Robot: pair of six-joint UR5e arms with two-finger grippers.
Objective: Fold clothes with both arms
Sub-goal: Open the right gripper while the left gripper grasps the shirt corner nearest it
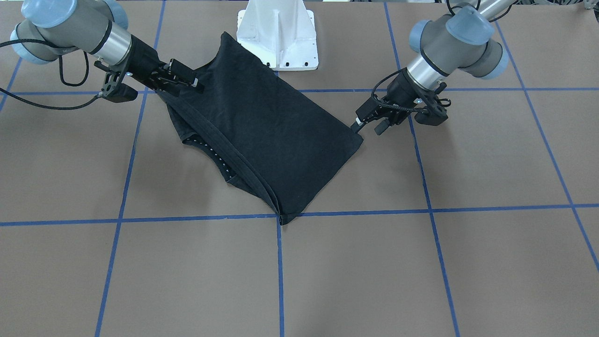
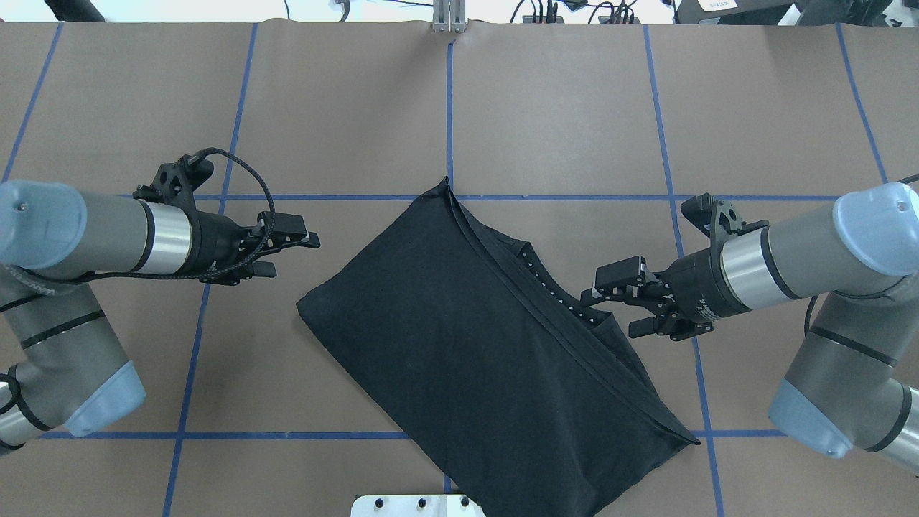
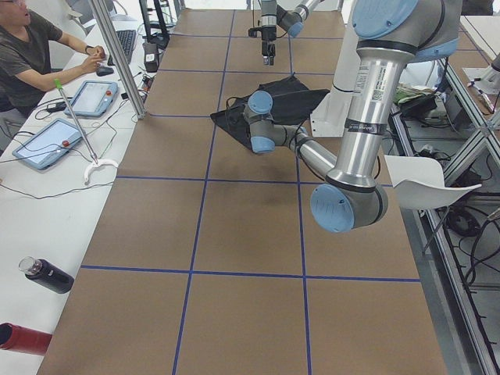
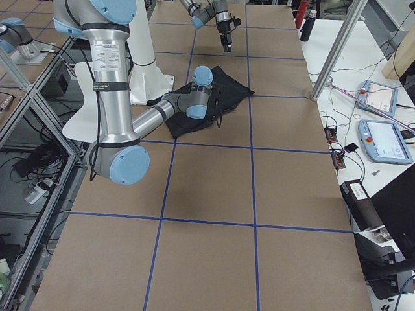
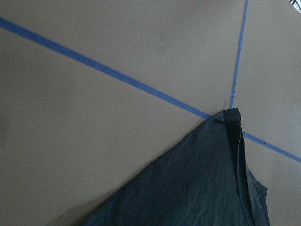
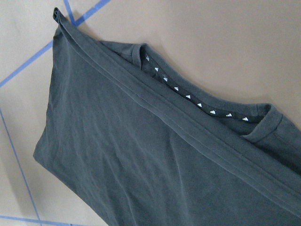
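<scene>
shirt: black T-shirt [image 2: 459, 337] lies on the desk [image 2: 344, 108], mid-desk and toward the robot-side edge, diagonal to the blue tape grid [image 2: 323, 197]. Plain black side up, folded over, w/ a stitched hem band running along the fold edge.
collar: collar [image 6: 188, 96] peeks out from under that hem band on the R arm's side. Its inner tape w/ small white marks is showing.
shirt ends: far corner sits right at a tape crossing in the middle of the desk. The opposite end reaches close to the white pedestal [image 1: 278, 37] at the robot-side edge.
L tool: left tool [image 2: 294, 255] has its fingers apart w/ nothing btwn them. It's beside the shirt's L-side corner, and the overhead view shows a gap of bare desk btwn it and the cloth.
R tool: right tool [image 2: 614, 304] also has its fingers apart, right at the shirt's edge next to the collar. It's held up above the desk, not actually touching the cloth.
wrist cams: L one sees mostly bare desk, tape lines and one shirt corner. R one is filled w/ shirt, hem band and collar. No fingers visible in either.
</scene>
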